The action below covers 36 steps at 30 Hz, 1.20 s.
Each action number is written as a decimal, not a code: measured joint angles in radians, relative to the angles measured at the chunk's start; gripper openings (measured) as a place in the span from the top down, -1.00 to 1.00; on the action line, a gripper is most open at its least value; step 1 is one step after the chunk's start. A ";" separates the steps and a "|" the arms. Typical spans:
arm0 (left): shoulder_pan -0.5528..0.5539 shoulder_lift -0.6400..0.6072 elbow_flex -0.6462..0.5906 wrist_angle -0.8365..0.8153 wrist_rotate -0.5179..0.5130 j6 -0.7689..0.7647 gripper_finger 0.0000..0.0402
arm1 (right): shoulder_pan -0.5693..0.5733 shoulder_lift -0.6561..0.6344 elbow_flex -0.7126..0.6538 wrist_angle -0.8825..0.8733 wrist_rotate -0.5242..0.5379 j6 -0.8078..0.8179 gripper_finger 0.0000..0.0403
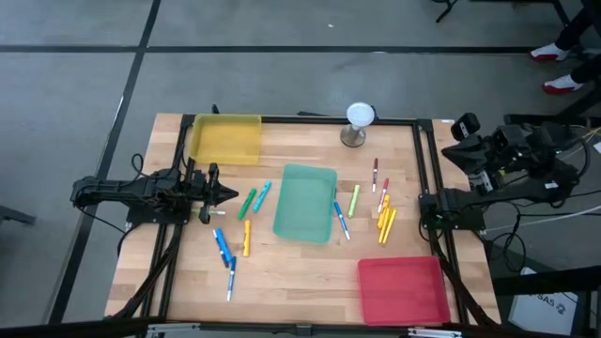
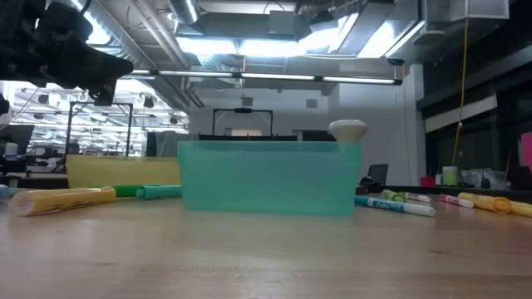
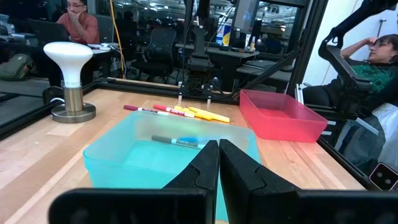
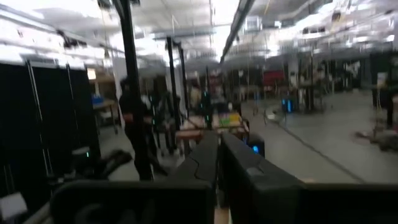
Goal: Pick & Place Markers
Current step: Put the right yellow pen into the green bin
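Observation:
Markers lie flat on the wooden table on both sides of the teal tray. To its left are a green marker, a teal one, a blue one, a yellow one and a blue-and-white one. To its right are a blue marker, a green one, two red ones and a yellow-orange cluster. My left gripper is shut and empty, hovering left of the green marker and pointing at the tray. My right gripper is shut and empty, with its arm folded back at the table's right edge.
A yellow tray sits at the far left and a red tray at the near right. A white-headed lamp-like stand is at the far edge. Black frame rails run along the table's sides. People sit beyond the table.

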<state>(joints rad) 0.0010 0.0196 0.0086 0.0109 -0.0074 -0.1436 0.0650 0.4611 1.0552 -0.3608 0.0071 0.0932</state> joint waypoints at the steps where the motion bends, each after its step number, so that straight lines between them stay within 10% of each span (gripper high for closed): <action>1: 0.000 0.000 0.000 0.000 0.000 0.000 0.95 | 0.000 0.013 0.014 -0.022 0.000 -0.006 0.89; 36: 0.000 0.000 0.000 0.000 0.000 0.000 0.94 | 0.000 0.169 0.056 -0.573 -0.142 -0.202 0.89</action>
<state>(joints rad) 0.0008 0.0194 0.0082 0.0109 -0.0076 -0.1436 0.0650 0.6305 1.1110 -0.9339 -0.1352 -0.1087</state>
